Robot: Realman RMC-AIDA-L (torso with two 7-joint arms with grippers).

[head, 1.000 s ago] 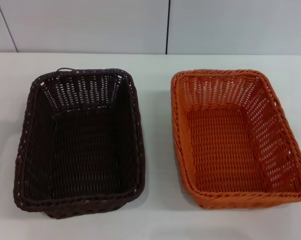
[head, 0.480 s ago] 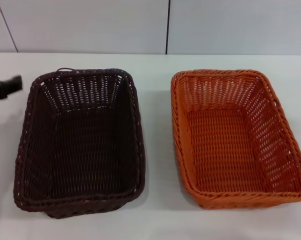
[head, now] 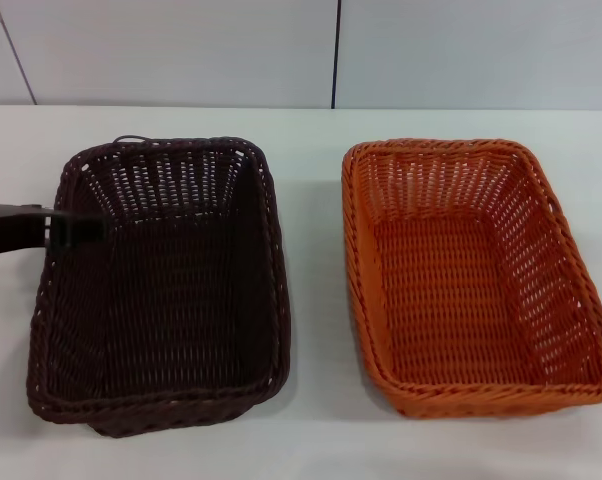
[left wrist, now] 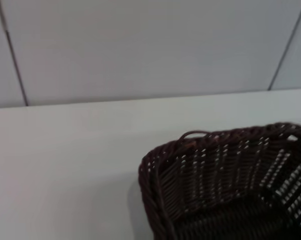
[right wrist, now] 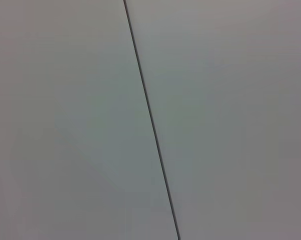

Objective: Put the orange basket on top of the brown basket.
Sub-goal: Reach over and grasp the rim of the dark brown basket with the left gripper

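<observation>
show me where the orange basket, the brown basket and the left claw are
orange basket (head: pixel 451 300): head view, on its woven floor.
brown basket (head: pixel 171 290): head view, on its floor.
left claw (head: pixel 81 228): head view, at its tip over the brown basket's left rim.

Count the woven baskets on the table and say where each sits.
2. The brown basket sits on the robot's left, the left gripper over its rim; the orange basket sits apart on the right.

**Setting: bare test bench, lab-type room**

Plain white table (head: pixel 311 130), matte, set against a wall of pale grey panels (head: pixel 181 50) split by thin dark vertical seams (head: pixel 334 50). Right wrist view shows only panel surface and one seam (right wrist: pixel 150 120). No household or shop furnishings in view. On the table stand just two woven baskets, a staged arrangement typical of a robot trial station.
</observation>
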